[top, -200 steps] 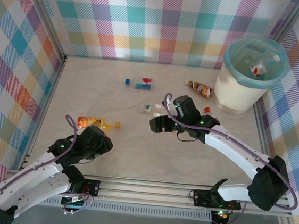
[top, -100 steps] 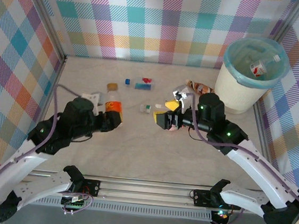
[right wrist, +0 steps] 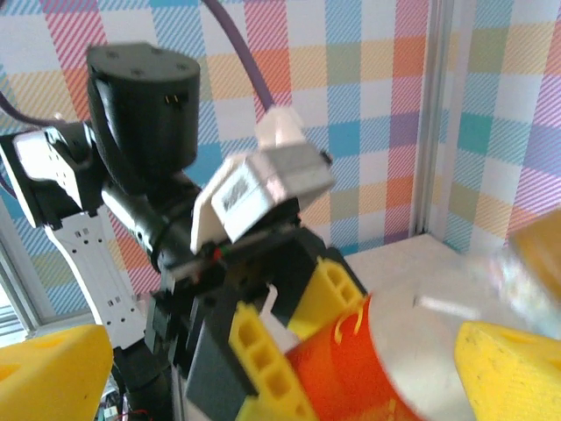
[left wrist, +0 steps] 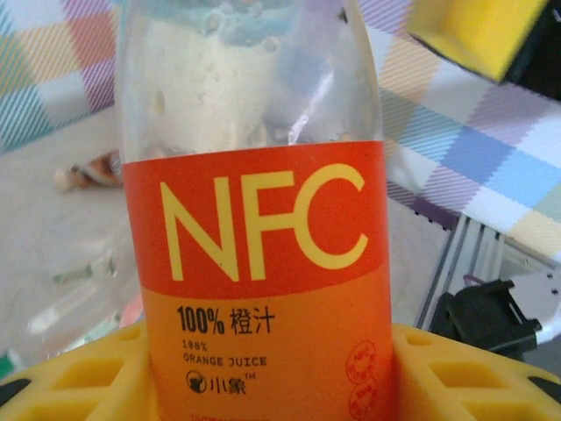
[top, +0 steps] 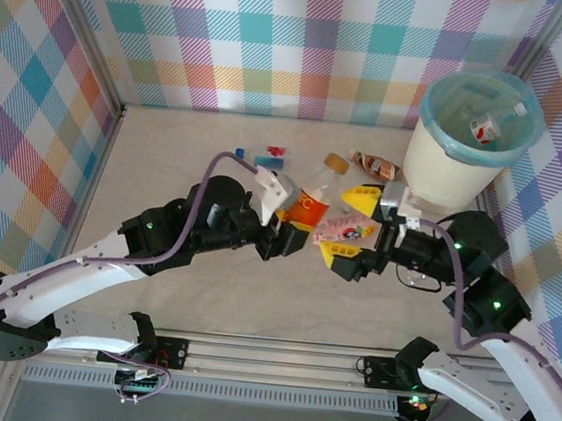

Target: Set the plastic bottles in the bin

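My left gripper pinches the NFC orange juice bottle low on its label, mid-air. My right gripper is spread wide, and the pink bottle lies on the table below the jaws. The two grippers sit just beside each other: clash risk. The bin stands beyond, far right.

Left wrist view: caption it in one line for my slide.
Left gripper clamps an NFC orange-juice bottle between its yellow fingers.
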{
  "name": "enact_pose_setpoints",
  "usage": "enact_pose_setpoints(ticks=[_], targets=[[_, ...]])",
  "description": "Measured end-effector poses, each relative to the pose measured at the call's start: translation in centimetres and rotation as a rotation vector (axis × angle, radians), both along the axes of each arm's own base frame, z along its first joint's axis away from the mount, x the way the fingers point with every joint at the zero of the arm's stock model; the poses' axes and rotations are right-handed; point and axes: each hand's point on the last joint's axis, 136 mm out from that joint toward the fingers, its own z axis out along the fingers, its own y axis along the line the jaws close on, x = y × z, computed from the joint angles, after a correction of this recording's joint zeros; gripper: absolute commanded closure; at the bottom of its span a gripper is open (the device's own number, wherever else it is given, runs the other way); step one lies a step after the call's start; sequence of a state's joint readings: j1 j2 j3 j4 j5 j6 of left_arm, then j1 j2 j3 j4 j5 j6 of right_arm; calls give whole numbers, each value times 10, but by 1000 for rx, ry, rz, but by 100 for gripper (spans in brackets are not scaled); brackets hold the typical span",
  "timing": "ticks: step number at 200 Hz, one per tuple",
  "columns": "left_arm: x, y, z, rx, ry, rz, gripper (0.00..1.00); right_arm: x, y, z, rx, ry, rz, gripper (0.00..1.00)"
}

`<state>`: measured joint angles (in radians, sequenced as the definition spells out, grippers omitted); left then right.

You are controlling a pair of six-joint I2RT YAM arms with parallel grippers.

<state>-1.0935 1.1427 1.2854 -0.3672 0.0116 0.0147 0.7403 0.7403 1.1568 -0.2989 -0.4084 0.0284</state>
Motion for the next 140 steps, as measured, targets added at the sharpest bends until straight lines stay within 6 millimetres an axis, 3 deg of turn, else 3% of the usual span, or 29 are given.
enact_pose_setpoints(ticks=[81, 140], targets=[[-9, -24, -15, -40, -86, -81, 59, 19, -24, 38, -8, 70, -192, 0], [-12, -22, -13, -92, -110, -72, 59, 56, -14, 14, -130, 289, -310, 22]])
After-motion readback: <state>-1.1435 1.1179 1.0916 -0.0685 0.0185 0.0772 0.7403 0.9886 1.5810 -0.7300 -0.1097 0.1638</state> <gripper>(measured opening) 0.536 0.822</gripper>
